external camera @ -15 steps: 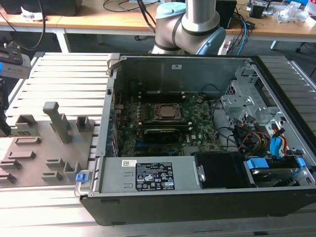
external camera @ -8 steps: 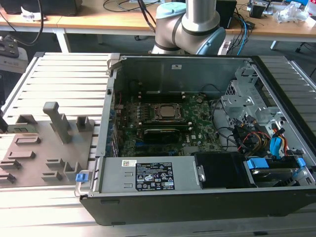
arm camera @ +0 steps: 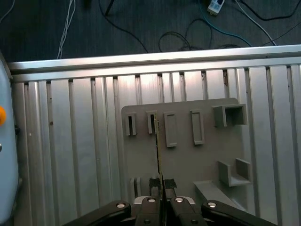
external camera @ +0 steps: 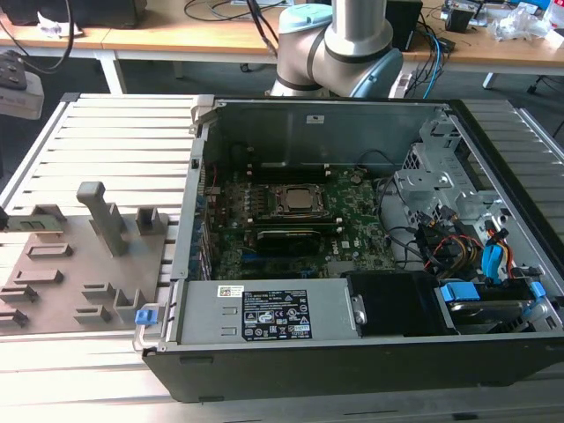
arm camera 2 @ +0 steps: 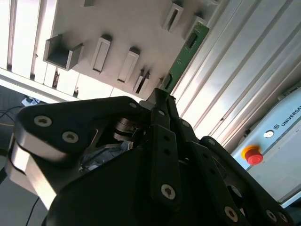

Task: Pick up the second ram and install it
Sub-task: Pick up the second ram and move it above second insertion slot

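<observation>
While I can't make out its print, a black-and-white label (external camera: 276, 319) sits on the metal power supply cover (external camera: 328, 308). Exterior view's left: grey plastic tray (external camera: 79, 264), blocky slots; right: open black case (external camera: 308, 374), green motherboard (external camera: 352, 233). Second wrist view: gripper (arm camera 2: 162, 95) pinched tight on the second ram (arm camera 2: 186, 53), a thin flat green stick, above the tray.

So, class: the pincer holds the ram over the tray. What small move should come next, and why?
Probably lift straight up. The pincer is shut on the ram, which lies close to the blocks on the tray, so raising it first should avoid snagging.
</observation>
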`<act>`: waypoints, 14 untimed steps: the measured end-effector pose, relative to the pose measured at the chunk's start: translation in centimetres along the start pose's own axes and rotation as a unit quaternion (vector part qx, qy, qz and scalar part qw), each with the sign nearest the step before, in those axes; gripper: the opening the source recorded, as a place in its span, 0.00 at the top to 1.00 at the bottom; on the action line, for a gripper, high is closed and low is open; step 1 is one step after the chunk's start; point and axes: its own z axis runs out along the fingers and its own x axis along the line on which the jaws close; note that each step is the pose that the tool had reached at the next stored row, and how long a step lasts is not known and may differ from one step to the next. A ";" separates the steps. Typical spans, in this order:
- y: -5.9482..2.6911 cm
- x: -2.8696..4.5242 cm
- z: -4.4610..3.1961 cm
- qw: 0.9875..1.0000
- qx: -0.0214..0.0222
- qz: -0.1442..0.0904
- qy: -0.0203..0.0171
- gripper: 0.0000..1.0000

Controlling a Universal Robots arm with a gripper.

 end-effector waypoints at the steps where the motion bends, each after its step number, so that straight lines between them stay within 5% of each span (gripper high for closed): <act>1: 0.01 0.00 -0.31 1.000 0.000 0.000 0.000 0.86; 6: 0.07 -0.01 -1.94 1.000 0.000 0.000 0.000 0.86; 8: 0.07 -0.10 -2.13 1.000 0.000 0.000 -0.003 0.86; 10: 0.12 -0.60 -2.20 1.000 0.000 0.000 -0.007 0.86; 14: 0.21 -1.90 -2.37 1.000 0.000 0.000 -0.007 0.86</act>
